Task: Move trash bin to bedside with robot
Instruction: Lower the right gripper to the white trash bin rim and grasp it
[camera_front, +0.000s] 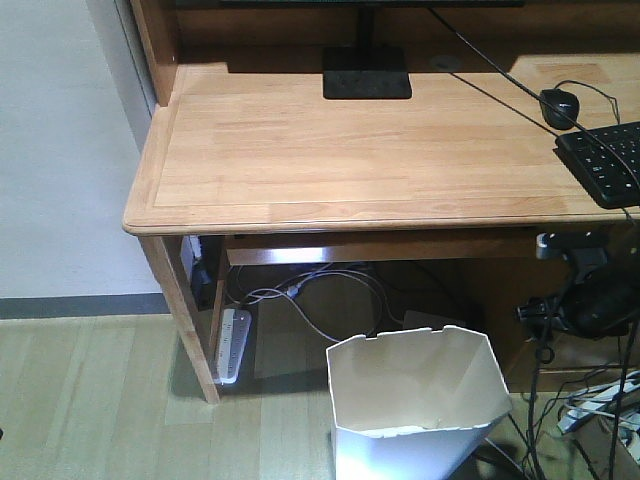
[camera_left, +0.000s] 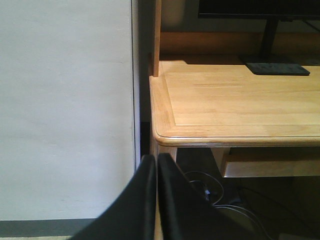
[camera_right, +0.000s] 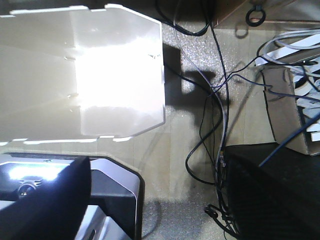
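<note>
The white faceted trash bin (camera_front: 415, 385) stands on the floor in front of the wooden desk (camera_front: 350, 150), partly under its front edge. In the right wrist view its white wall (camera_right: 100, 75) fills the upper left. My right gripper (camera_right: 156, 200) hangs open over the floor just beside the bin, with nothing between its dark fingers (camera_right: 45, 200). The right arm (camera_front: 590, 295) shows as a black shape to the right of the bin. My left gripper (camera_left: 156, 170) is shut and empty, held up well short of the desk's left corner (camera_left: 165, 135). The bedside is out of view.
A monitor stand (camera_front: 366, 75), a mouse (camera_front: 560, 103) and a keyboard (camera_front: 610, 160) are on the desk. A power strip (camera_front: 233, 345) and tangled cables (camera_right: 220, 100) lie below it. A cardboard box (camera_right: 290, 110) sits right of the bin. A white wall (camera_left: 65, 100) is left of the desk.
</note>
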